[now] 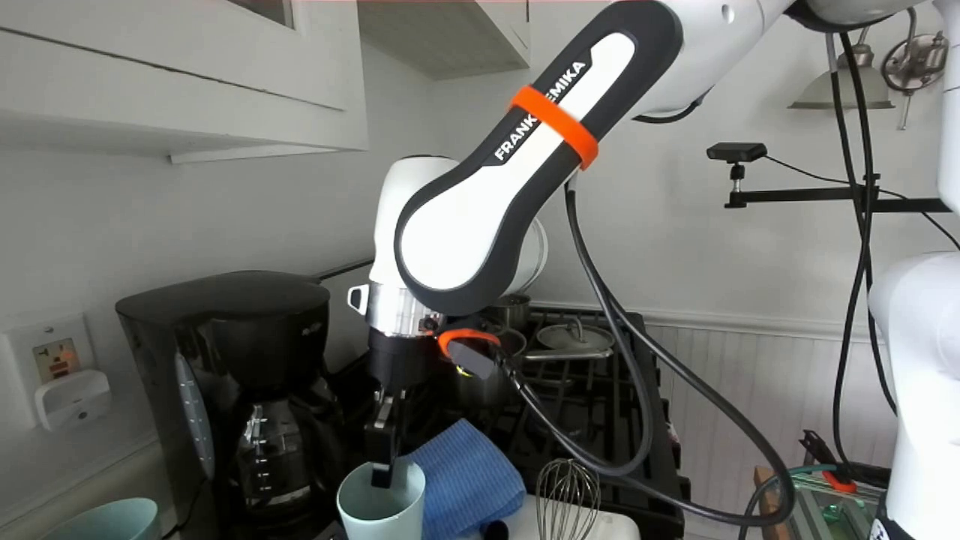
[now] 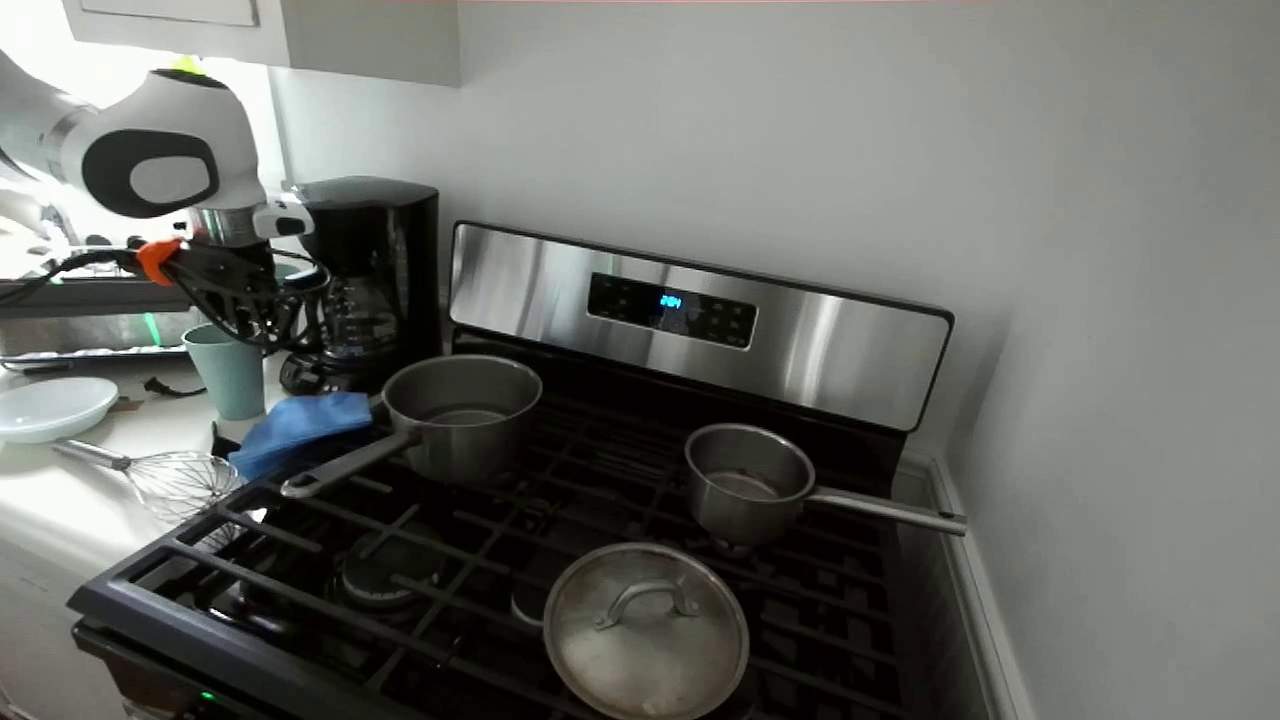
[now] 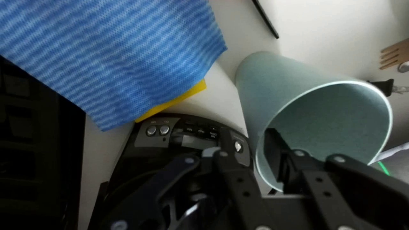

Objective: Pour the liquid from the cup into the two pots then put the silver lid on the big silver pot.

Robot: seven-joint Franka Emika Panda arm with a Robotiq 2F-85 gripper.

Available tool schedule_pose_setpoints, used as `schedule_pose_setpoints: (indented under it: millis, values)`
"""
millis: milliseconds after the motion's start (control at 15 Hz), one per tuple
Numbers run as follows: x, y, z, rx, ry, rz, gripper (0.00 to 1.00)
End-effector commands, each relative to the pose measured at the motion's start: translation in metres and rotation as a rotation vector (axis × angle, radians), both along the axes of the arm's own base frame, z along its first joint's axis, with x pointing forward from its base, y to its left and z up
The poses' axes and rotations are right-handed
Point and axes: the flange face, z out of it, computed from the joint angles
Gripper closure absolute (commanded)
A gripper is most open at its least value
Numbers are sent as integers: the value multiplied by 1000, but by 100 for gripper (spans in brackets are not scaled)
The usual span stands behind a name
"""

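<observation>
I see the claw (image 3: 248, 142) gaping over the upright cup (image 3: 284, 83), one jaw inside it, the other outside.

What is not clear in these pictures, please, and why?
Bottom inside the cup: wrist view, hidden by its wall.
Big pot: in an exterior view, partly behind the arm.
Bowl: in an exterior view, cut off by the lower edge.
Coffee maker logo: in an exterior view, too small.

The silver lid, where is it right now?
In an exterior view, the silver lid lies on the stove at bottom centre, nearer the camera than the smaller pot and right of the big silver pot.
</observation>
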Motion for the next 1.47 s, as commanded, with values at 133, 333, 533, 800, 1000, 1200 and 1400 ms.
schedule_pose_setpoints:
  millis: [133, 333, 533, 800, 1000, 1200, 1400]
  values:
    - [-1, -33, 31, 37, -24, -97, 22]
    - [-4, -67, 46, 8, -54, -200, 0]
    - [-7, -99, 66, 33, -87, -310, 0]
    - [-8, -159, 95, -9, -167, -518, 0]
    - [-13, -203, 106, -70, -186, -673, 0]
    - [-22, -239, 108, -135, -198, -830, 0]
    - [-33, -264, 109, -186, -204, -991, 0]
